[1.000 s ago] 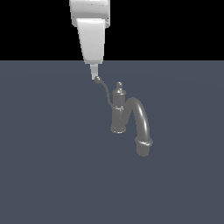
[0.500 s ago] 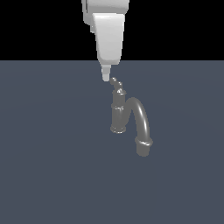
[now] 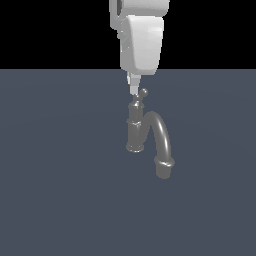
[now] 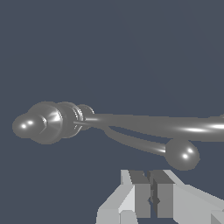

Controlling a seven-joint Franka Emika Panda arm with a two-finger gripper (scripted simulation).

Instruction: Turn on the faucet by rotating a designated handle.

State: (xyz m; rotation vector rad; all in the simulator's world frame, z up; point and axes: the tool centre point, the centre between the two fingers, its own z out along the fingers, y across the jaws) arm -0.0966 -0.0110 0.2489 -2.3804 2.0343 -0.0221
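The dark grey faucet (image 3: 135,131) stands on the flat grey ground, with its thick arched spout (image 3: 161,137) curving toward the exterior view's right. The thin handle ends in a small ball tip (image 3: 144,92) just above the column's top. My gripper (image 3: 133,91) hangs straight down, shut and holding nothing, with its tips right beside that ball on the exterior view's left. In the wrist view the column (image 4: 54,123) and spout (image 4: 183,127) lie across the picture. There the curved handle (image 4: 135,143) leads to the ball (image 4: 182,154), close to my shut gripper (image 4: 150,176). I cannot tell whether they touch.
Flat dark grey ground (image 3: 60,200) surrounds the faucet, and a black background lies above the horizon. My white gripper body (image 3: 142,42) hangs above the column.
My gripper has moved toward the exterior view's right. The handle's ball tip has swung with it, from left of the column to just above its top.
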